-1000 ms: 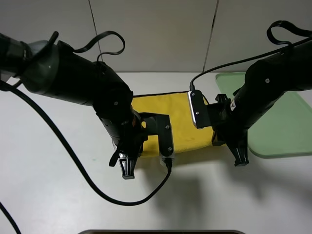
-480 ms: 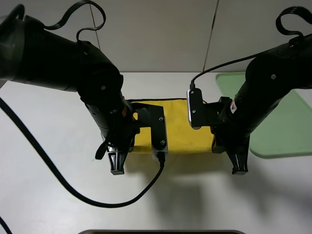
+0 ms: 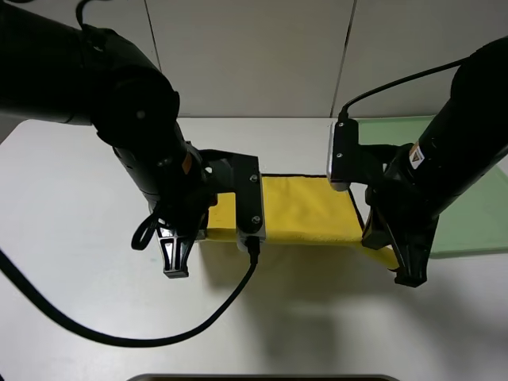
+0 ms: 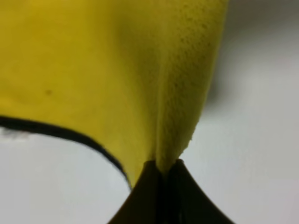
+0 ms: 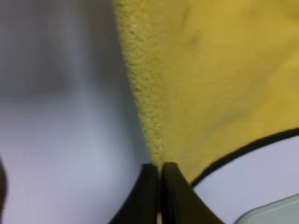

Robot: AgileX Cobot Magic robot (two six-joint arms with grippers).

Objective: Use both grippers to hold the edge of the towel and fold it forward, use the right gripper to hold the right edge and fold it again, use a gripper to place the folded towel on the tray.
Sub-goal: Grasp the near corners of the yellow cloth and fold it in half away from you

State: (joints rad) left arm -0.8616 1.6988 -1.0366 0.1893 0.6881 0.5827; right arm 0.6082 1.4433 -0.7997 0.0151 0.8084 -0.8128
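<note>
The towel is a bright-yellow plush cloth bound in thin black trim. It shows as a wide band stretched between the two arms in the middle of the white worktop. Its near border appears to be lifted clear of the surface, judging by the shadow under it. The pile is short and nubbly, plainly visible in both wrist views, and the cloth falls in soft folds from each point of hold. It should handle as light, limp and in no way fragile. It will sag wherever it is unsupported and drape over itself readily, and the plush ought to give the fingers good friction, so slipping is unlikely. The right place to hold is the edge of the towel, close to each end, with the two holds kept apart so the border stays taut and the fold lands straight. The left gripper is pressed together on a pinch of yellow cloth beside the trim. The right gripper is likewise closed on the border at the opposite end. The pale-green tray lies on the worktop to the right, partly hidden behind the right arm, with nothing visible on the part that shows.
</note>
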